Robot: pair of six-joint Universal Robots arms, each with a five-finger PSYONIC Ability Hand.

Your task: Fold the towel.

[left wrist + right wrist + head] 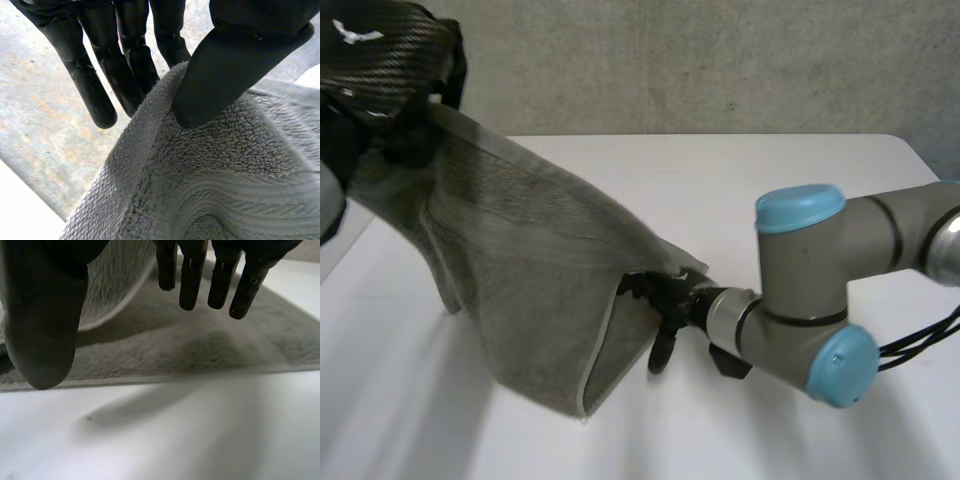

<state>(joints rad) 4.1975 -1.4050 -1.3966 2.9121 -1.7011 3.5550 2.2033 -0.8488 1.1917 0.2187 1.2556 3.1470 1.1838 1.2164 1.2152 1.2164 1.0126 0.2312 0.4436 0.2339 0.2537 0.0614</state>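
High at the far left, the left hand (390, 70) pinches the grey towel (520, 270) by its top edge. It drapes down to the white table (780, 190). At its right edge, the right hand (665, 305) is spread, gripping nothing.

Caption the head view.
Left robot hand holds grey towel up by one end; open right robot hand at its lower edge.

towel: 1, grey (530, 270) | table: 1, white (770, 180) | hands: 2, both black, left hand (235, 65) and right hand (667, 303) | arm with grey joints: 1, the right arm (810, 280) | light-blue caps (800, 208) on it: 2 | concrete wall (720, 60): 1
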